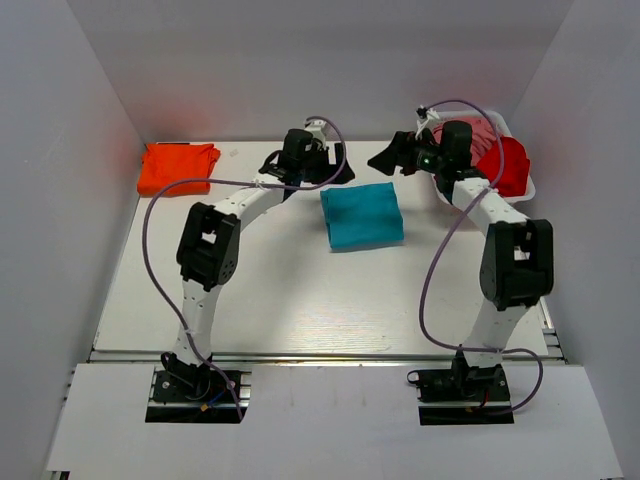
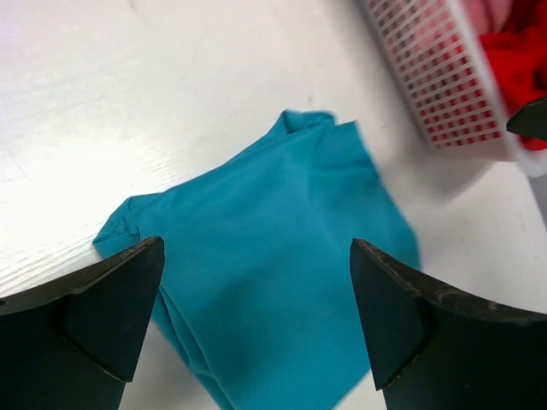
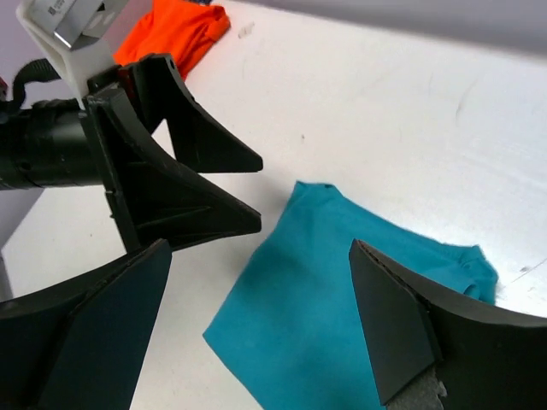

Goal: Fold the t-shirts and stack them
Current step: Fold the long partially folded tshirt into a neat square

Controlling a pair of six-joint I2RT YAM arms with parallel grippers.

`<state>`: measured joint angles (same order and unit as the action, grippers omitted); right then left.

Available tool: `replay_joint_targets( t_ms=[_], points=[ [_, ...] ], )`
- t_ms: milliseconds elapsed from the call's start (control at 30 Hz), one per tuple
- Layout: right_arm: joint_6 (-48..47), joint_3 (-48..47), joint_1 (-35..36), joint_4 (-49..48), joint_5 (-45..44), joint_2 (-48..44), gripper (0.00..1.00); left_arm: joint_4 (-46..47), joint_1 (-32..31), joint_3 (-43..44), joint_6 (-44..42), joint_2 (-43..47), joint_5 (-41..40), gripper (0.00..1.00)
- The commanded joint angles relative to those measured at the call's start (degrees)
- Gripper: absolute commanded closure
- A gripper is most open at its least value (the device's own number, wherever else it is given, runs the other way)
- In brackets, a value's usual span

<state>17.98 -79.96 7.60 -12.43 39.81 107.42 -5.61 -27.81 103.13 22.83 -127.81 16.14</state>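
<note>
A teal t-shirt (image 1: 362, 215), folded to a small rectangle, lies flat on the table's middle; it also shows in the left wrist view (image 2: 265, 282) and the right wrist view (image 3: 342, 307). A folded orange t-shirt (image 1: 177, 167) lies at the far left, also in the right wrist view (image 3: 175, 30). Red and pink shirts (image 1: 505, 160) sit in a white basket (image 1: 528, 190) at the far right. My left gripper (image 1: 325, 165) is open and empty, above the table just left of the teal shirt's far edge. My right gripper (image 1: 392, 158) is open and empty, just right of that edge.
The white mesh basket (image 2: 427, 77) stands close to the teal shirt's right side. Grey walls close in the table on the left, back and right. The left gripper's black fingers (image 3: 184, 171) show in the right wrist view.
</note>
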Motion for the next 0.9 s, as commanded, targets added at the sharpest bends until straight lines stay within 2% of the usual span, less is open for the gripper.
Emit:
replay_joint_targets(
  t_ms=[0,267,467,867],
  points=[
    [-6.54,1.11,0.67,6.35,-3.86,-4.83,0.10,-1.24,-0.66,-2.32,-0.94,7.92,-2.34,0.00],
    [-5.76,12.62,0.93,6.19,-19.40,-18.11,0.10,-13.89,-1.80,-1.88,2.56,5.65,-6.65,0.00],
    [-3.83,20.44,0.93,5.31,-27.76,-26.97,0.10,-13.11,-2.33,-4.78,6.52,1.96,-5.77,0.00],
    [-2.86,25.38,0.58,5.13,-28.83,-35.16,0.10,-11.62,-3.38,-4.08,8.37,-4.03,-4.81,0.00]
  ],
)
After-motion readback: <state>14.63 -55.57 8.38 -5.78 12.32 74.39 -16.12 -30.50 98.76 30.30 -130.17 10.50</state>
